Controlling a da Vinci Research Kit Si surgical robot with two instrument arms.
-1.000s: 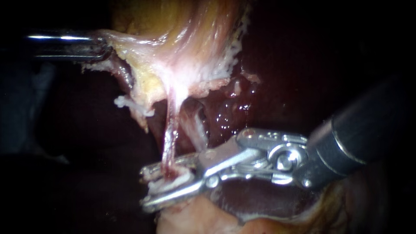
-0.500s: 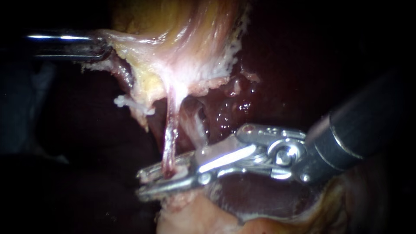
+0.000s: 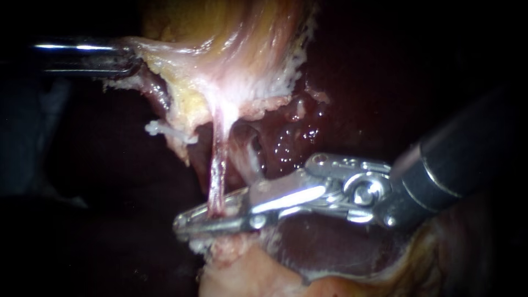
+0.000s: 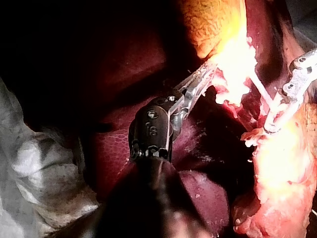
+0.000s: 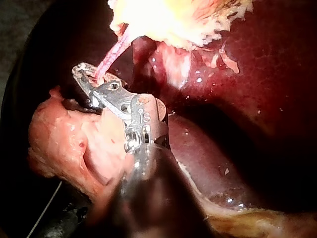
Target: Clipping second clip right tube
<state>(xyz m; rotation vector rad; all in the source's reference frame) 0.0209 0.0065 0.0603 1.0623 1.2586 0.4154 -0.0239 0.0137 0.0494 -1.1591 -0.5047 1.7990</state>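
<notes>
Right instrument [image 3: 212, 220] enters from the right. Its jaws are pressed together across the thin reddish tube [image 3: 218, 165], pinching it low down, just above the pale tissue mass [image 3: 247, 272] (a paler strand [image 3: 252, 159] runs beside the tube). Left instrument [image 3: 129, 59] jaws clamp the gallbladder [image 3: 236, 55] edge, and the tube hangs taut below. Liver [image 5: 247, 74] lies dark behind.

The right instrument [image 5: 89, 79], a dark shaft ending in a silver metal hinge and two slim silver jaws, grips a thin, pink-red tube [image 5: 113, 55], with one jaw pressed against each side of it. Ahead of the jaws the tube runs taut to the frayed, pale yellow gallbladder [image 5: 173, 20]. A lumpy, pale pink mass of tissue [image 5: 69, 144] lies against one side of the instrument's hinge. On the other side and ahead spreads the glossy, dark red liver [image 5: 247, 74].
</notes>
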